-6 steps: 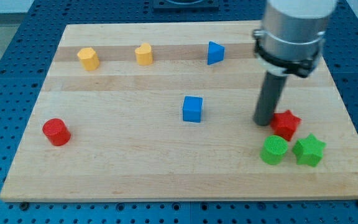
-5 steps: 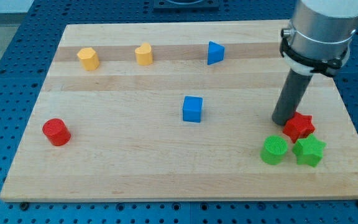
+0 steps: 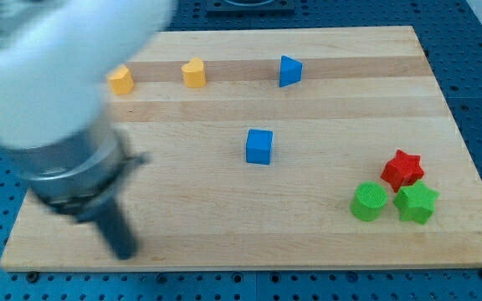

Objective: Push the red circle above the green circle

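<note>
- Red circle: it does not show. The blurred arm covers the board's lower left, so it is possibly hidden there; I cannot tell.
- My tip (image 3: 125,253) stands near the bottom edge of the board (image 3: 325,242). It is a plain rod, holds nothing, and touches no visible block.
- From the tip: yellow block (image 3: 121,80) at 12 o'clock, second yellow block (image 3: 193,73) at 1, blue cube (image 3: 259,145) at 2.
- Farther away, at 3 o'clock: green circle (image 3: 368,201), touching the green star (image 3: 416,203), with the red star (image 3: 402,168) just above them.
- Handling, as a judgement: light, stiff, slides easily. Push its side through the centre, or it slips off.
- A round block points nowhere. Its axis probably stands upright, like the green circle's.
</note>
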`<state>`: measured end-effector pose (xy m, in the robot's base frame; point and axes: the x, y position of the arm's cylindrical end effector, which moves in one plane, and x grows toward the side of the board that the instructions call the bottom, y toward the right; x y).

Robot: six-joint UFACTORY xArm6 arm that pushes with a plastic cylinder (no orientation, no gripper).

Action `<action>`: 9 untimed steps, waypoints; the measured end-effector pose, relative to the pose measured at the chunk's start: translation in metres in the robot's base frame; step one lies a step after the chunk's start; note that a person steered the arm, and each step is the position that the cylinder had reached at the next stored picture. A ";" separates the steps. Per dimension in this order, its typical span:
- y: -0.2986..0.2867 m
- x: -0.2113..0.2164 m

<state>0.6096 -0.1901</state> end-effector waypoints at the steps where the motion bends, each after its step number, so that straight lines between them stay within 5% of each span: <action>1: -0.110 -0.004; 3: -0.114 -0.020; 5: -0.114 -0.088; 8: 0.076 -0.101; 9: -0.001 -0.101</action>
<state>0.5082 -0.1913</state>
